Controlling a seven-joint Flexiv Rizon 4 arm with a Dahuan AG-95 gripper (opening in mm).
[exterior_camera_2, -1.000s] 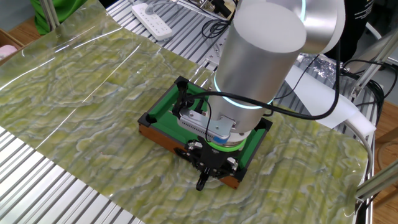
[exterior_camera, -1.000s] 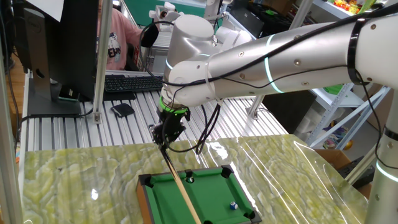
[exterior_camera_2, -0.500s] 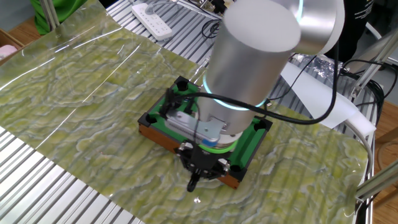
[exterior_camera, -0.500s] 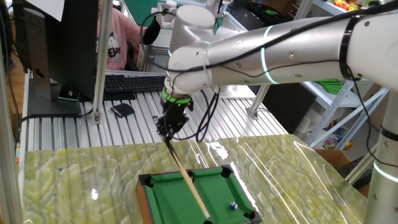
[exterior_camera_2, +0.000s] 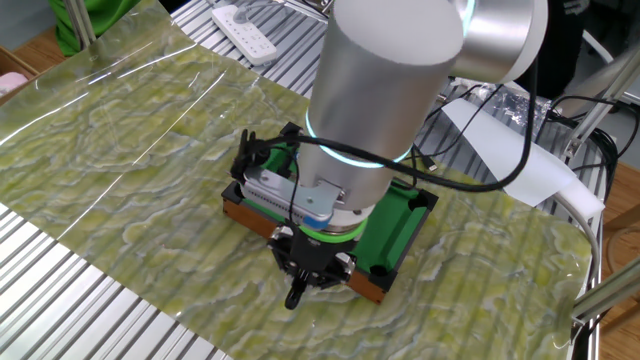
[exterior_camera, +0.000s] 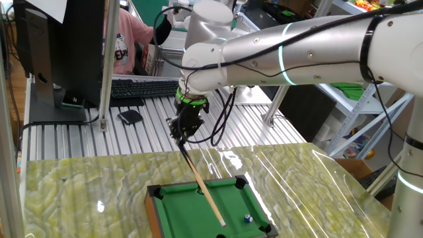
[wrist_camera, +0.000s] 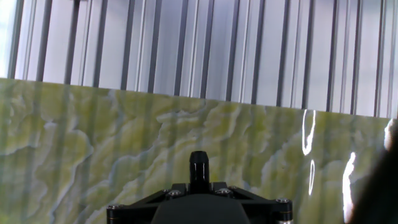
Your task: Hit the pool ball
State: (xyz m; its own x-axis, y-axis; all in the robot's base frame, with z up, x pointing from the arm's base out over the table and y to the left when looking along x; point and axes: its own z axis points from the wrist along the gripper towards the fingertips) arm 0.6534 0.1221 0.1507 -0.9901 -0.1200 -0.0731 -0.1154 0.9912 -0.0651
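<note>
In one fixed view, a dark monitor (exterior_camera: 63,49) and a black keyboard (exterior_camera: 142,88) are seen at the left, on the ribbed metal surface (exterior_camera: 79,135) behind the green marbled worktop (exterior_camera: 86,188). The claw (exterior_camera: 182,135) is held above the worktop's far edge, pinched on the upper end of a wooden cue stick (exterior_camera: 203,192). The stick slants down toward 5 o'clock over the mini pool table (exterior_camera: 175,211), its lower tip lying above the green felt. The pool ball (exterior_camera: 248,217), blue with a white patch, rests on the felt at about 3 o'clock from that tip, near the table's right rail and apart from the stick.

In the other fixed view, the claw (exterior_camera_2: 298,292) is seen at 6 o'clock of the large grey arm housing (exterior_camera_2: 385,100), which hides much of the mini pool table (exterior_camera_2: 395,235); the ball is not visible there. A white power strip (exterior_camera_2: 245,35) lies at 12 o'clock.

In the hand view, the black butt of the stick (wrist_camera: 199,169) projects from the claw over the marbled worktop (wrist_camera: 93,137).
</note>
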